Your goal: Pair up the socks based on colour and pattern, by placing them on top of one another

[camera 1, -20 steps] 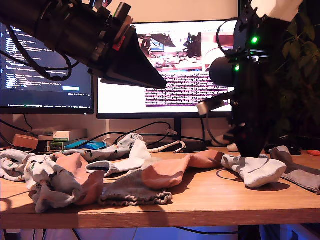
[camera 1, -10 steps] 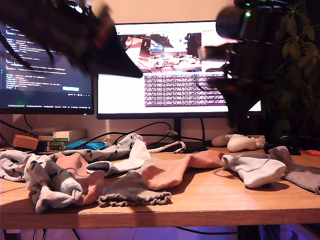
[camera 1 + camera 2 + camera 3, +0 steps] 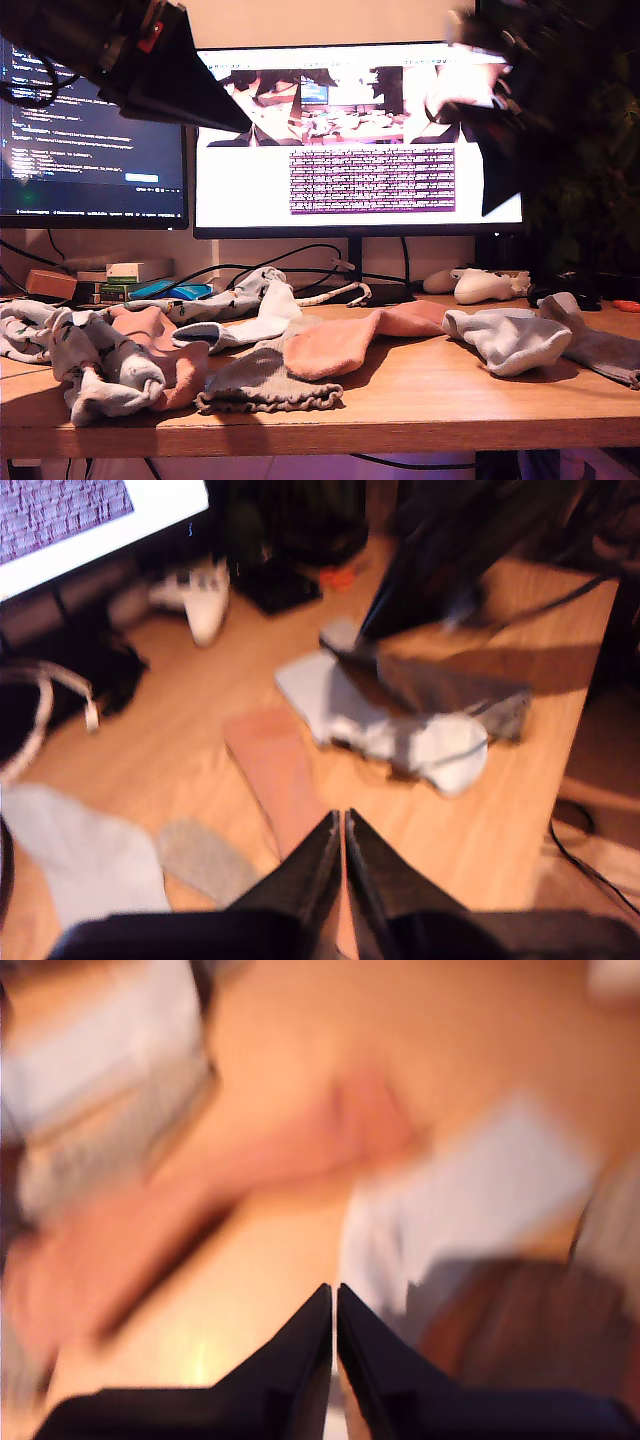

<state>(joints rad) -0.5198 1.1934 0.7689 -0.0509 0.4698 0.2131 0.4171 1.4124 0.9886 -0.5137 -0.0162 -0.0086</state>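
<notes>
Several socks lie on the wooden desk (image 3: 400, 405). A printed pale blue sock (image 3: 100, 370) is bunched at the exterior view's left over a salmon-pink sock (image 3: 160, 340). In the middle lie a grey frilly-cuffed sock (image 3: 265, 385) and another pink sock (image 3: 345, 340) (image 3: 280, 770). A light blue-white sock (image 3: 510, 340) (image 3: 400, 730) and a grey sock (image 3: 600, 345) lie at that view's right. My first gripper (image 3: 245, 125) (image 3: 342, 825) hangs high at the exterior view's upper left, shut and empty. My second gripper (image 3: 488, 205) (image 3: 333, 1295), blurred, is high at the upper right, shut and empty.
Two monitors (image 3: 330, 130) stand behind the desk with cables below them. A white game controller (image 3: 485, 285) (image 3: 205, 600) rests at the back on the exterior view's right. Small boxes (image 3: 120, 275) sit at the back left. A plant (image 3: 600, 120) fills the right edge.
Both arms have risen from the desk. The first gripper moved up toward the exterior view's left. The second gripper lifted off the light blue-white sock, which stays on the desk.
</notes>
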